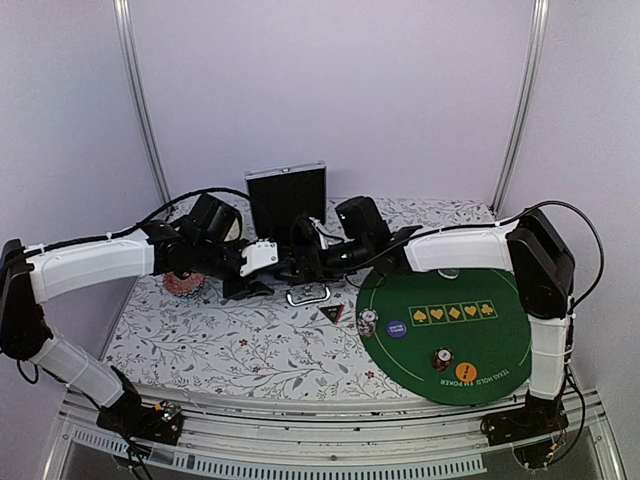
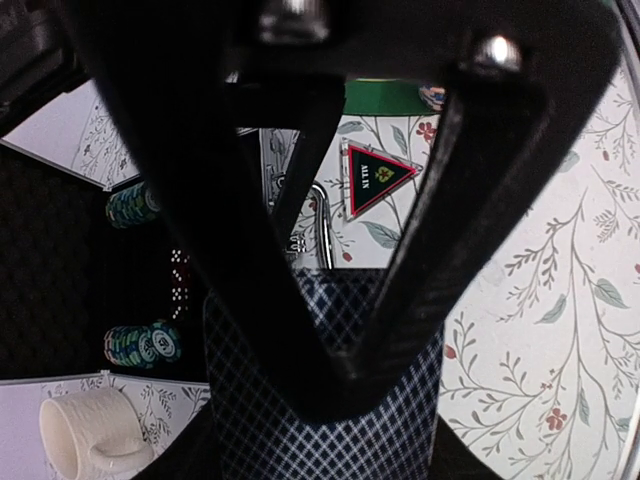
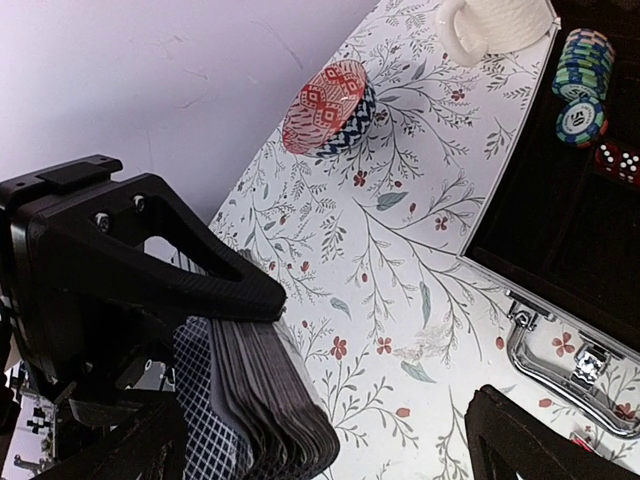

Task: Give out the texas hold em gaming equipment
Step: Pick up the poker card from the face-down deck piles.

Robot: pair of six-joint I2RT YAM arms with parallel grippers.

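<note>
Floral desk (image 1: 250,350) underneath; deck of cards (image 3: 255,400) pinched in left tool (image 2: 320,395) beside the case (image 3: 560,335). Right tool (image 3: 325,445) spread wide, empty. Looks light, slick, prone to fanning; best gripped across both faces.

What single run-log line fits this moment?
left gripper: grips card deck | right gripper: open, empty | chips: in case
</note>
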